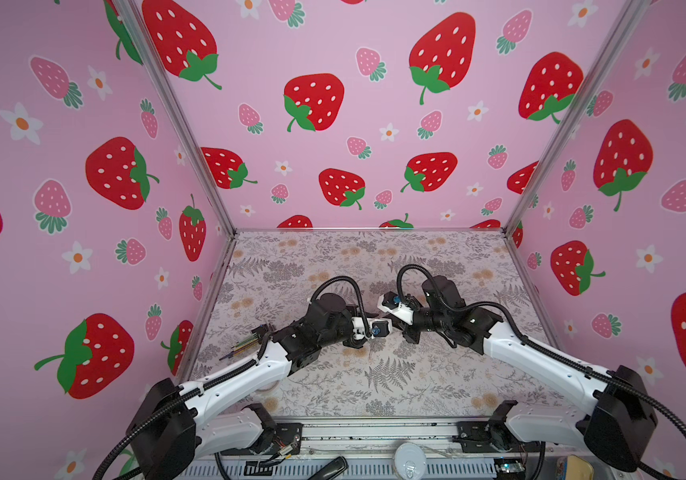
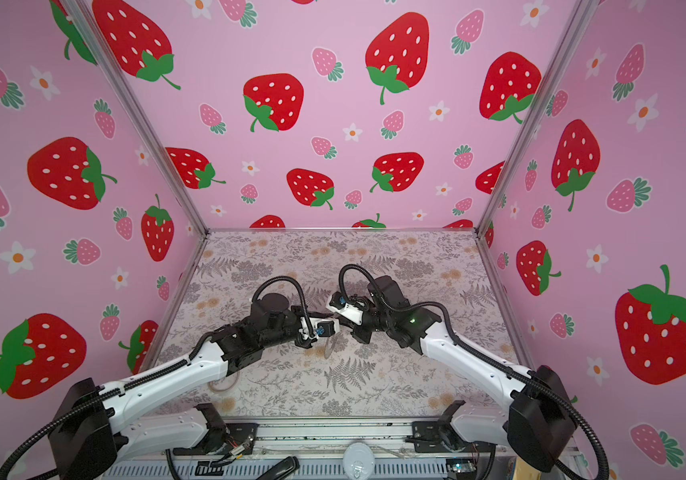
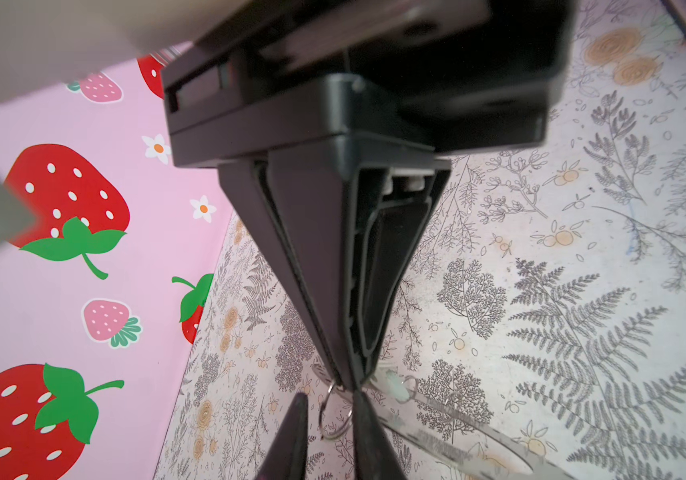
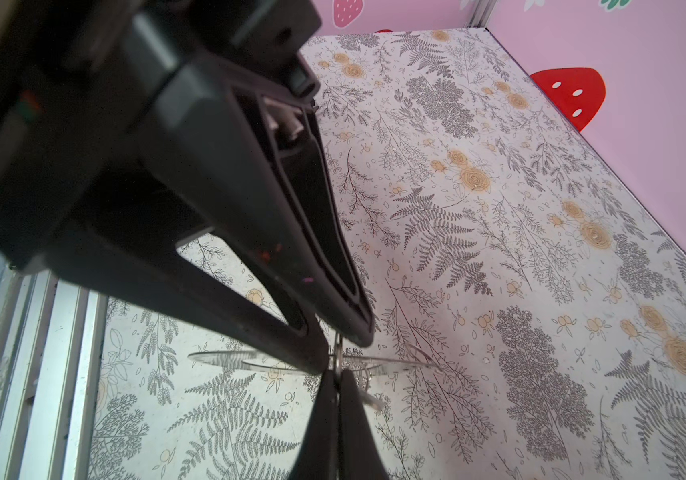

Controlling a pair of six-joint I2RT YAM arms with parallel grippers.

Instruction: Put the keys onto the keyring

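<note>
The keyring (image 4: 225, 356) hangs clear of the tabletop (image 1: 374, 386), a flat see-through disc seen almost edge-on from the right wrist and as a tilted oval in a top view (image 2: 327, 350). The right fingers (image 4: 250, 208) come to its near rim and are closed there, tips drawn in on either face of the band, so the keyring appears to be held by them alone. The left fingers (image 3: 312, 249) meet the same stretch of rim from the opposite side, tip to tip with the right pair. They are drawn nearly together, with only a thin slit left between them in the right wrist view. They do not pinch anything yet. A small wire loop (image 3: 322, 411) sits at that spot on the keyring's rim. From the left wrist it shows in the gap between the left fingers, its top running up to the right tips. From the right wrist it is a thin upright sliver between the left tips that runs into the right pair's slit. A pale, slim key (image 4: 370, 401) hangs just under the rim, just beside the right fingers and outside both pairs. The rest of the keyring's band stretches away from the tips, untouched.
</note>
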